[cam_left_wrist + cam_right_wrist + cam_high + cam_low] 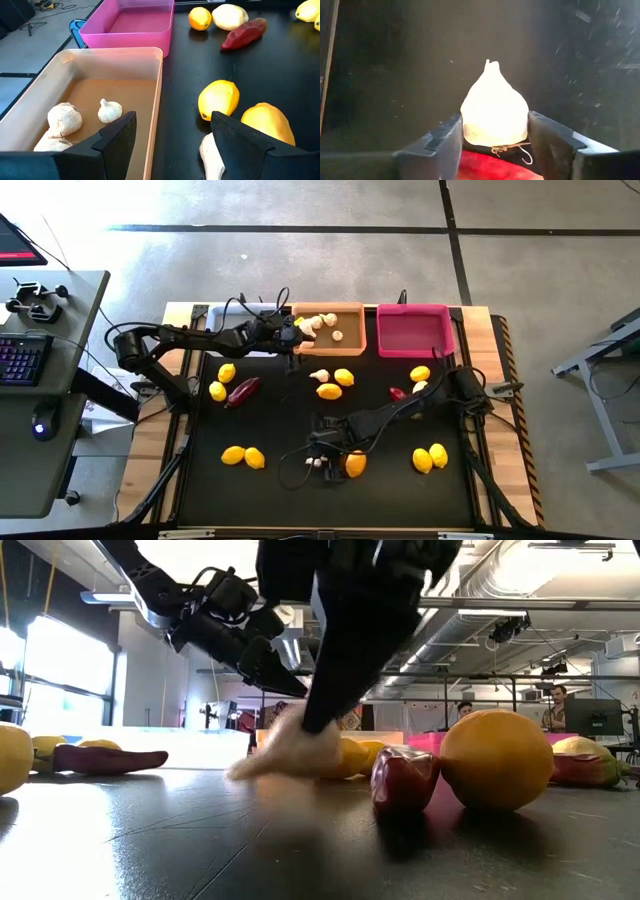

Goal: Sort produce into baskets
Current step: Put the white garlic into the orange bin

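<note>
Down at the near middle of the matte black table top point(290, 420), the right gripper point(322, 463) has its two dark blocky fingers set on either side of a white, papery, teardrop-shaped garlic bulb point(494, 107); the fingers sit just against its flanks, but I cannot tell whether they are pinching it yet. A smooth yellow oval lemon point(355, 464) lies just beside that gripper. The left gripper point(292, 340) hovers at the near rim of the shallow orange plastic basket point(352, 345), fingers spread with nothing between them. Inside that basket rest several knobbly white garlic bulbs point(109, 110). Next to it stands the glossy magenta pink plastic basket point(415, 345), and a pale white basket point(215, 310) shows partly behind the left arm. More lemons point(329, 390) and a dark red elongated chili pepper point(242, 391) are scattered across the table top.
</note>
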